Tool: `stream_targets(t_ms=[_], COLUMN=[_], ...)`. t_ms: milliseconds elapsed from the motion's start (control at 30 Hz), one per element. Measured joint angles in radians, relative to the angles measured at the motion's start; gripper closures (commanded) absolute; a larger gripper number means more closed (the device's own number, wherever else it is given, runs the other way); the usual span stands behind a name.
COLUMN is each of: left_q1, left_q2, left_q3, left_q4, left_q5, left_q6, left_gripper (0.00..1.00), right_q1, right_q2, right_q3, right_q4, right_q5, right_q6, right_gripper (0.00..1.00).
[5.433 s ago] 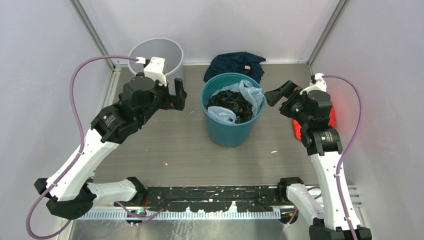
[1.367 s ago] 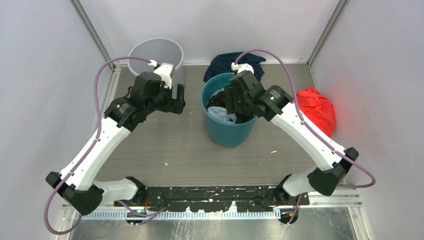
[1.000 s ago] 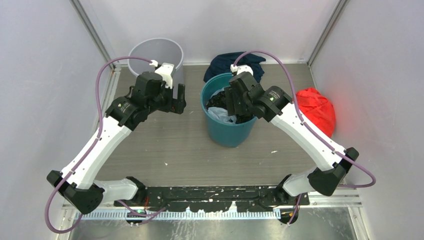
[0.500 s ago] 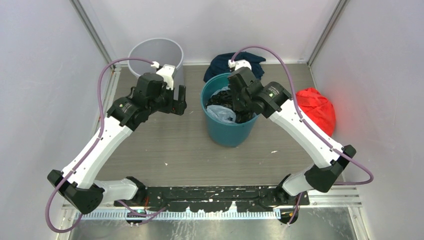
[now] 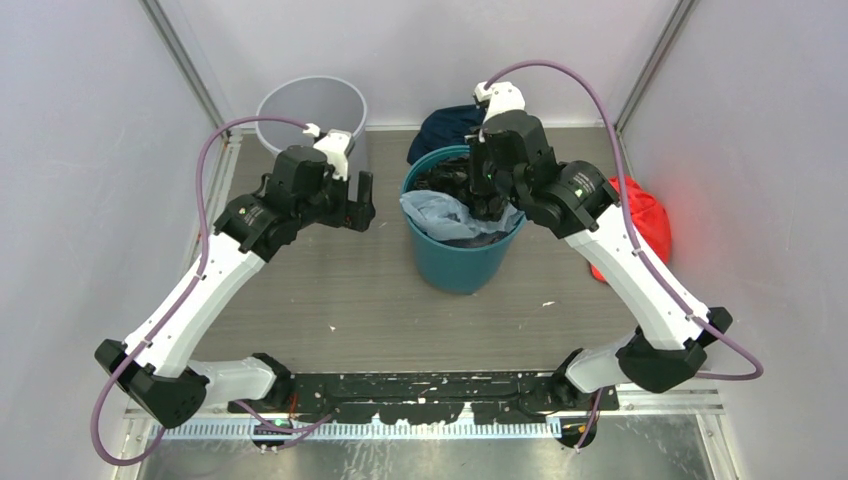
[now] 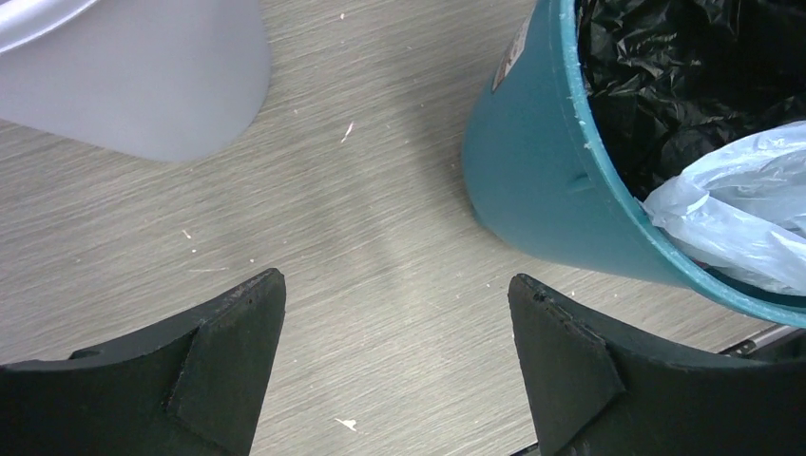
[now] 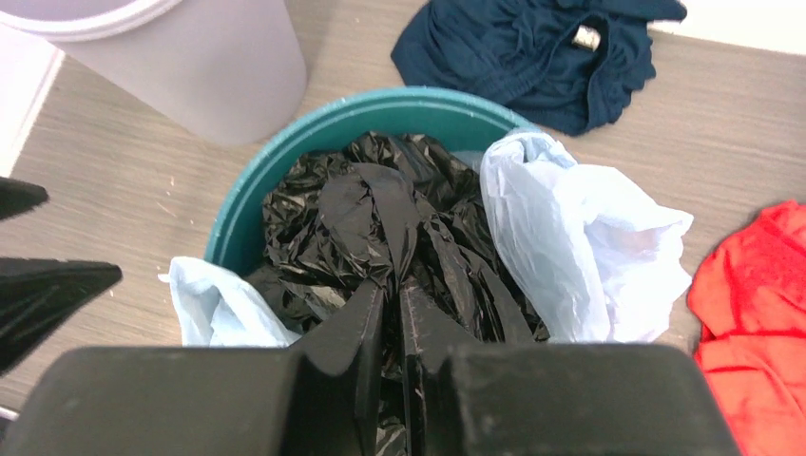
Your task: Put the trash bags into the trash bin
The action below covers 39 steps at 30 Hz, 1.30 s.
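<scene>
Right pincer lifted above teal bin, clamped on black bag; left pincer wide, arm bent low.

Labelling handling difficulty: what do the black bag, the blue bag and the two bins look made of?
The black bag looks like thin glossy plastic film: fine sharp crinkles catch light. The blue bag is thin plastic too, translucent, with softer folds. The teal bin seems rigid moulded plastic: smooth wall, scuffed rim. The grey bin is likely plastic as well: smooth, matt, plain.
</scene>
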<state>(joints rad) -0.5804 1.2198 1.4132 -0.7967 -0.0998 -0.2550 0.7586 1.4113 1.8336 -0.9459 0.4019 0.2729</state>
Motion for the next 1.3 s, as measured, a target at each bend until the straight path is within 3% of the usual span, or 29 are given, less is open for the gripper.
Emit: stream_targets(t_ms=[300, 533, 767, 1133, 1300], left_q1=[0.000, 0.000, -0.012, -0.234, -0.296], left_q2=[-0.011, -0.057, 0.015, 0.293, 0.310], left_q3=[0.000, 0.010, 0.035, 0.136, 0.136], left_q4=[0.050, 0.167, 0.309, 0.390, 0.364], left_q5=[0.168, 0.360, 0.483, 0.400, 0.289], left_q6=[-0.036, -0.126, -0.214, -0.200, -0.169], left_gripper=[0.12, 0.12, 0.16, 0.24, 0.25], right_q1=[0.000, 0.000, 0.000, 0.000, -0.008], right_q2=[-0.005, -0.009, -0.009, -0.003, 0.005], right_q3=[0.002, -0.077, -0.097, -0.063, 0.008], right_q4=[0.081, 0.123, 0.125, 0.123, 0.096], right_q5=[0.000, 0.000, -0.003, -0.019, 0.006], right_q6=[-0.035, -0.034, -0.027, -0.009, -0.012], right_gripper=[0.84, 0.85, 0.85, 0.85, 0.85])
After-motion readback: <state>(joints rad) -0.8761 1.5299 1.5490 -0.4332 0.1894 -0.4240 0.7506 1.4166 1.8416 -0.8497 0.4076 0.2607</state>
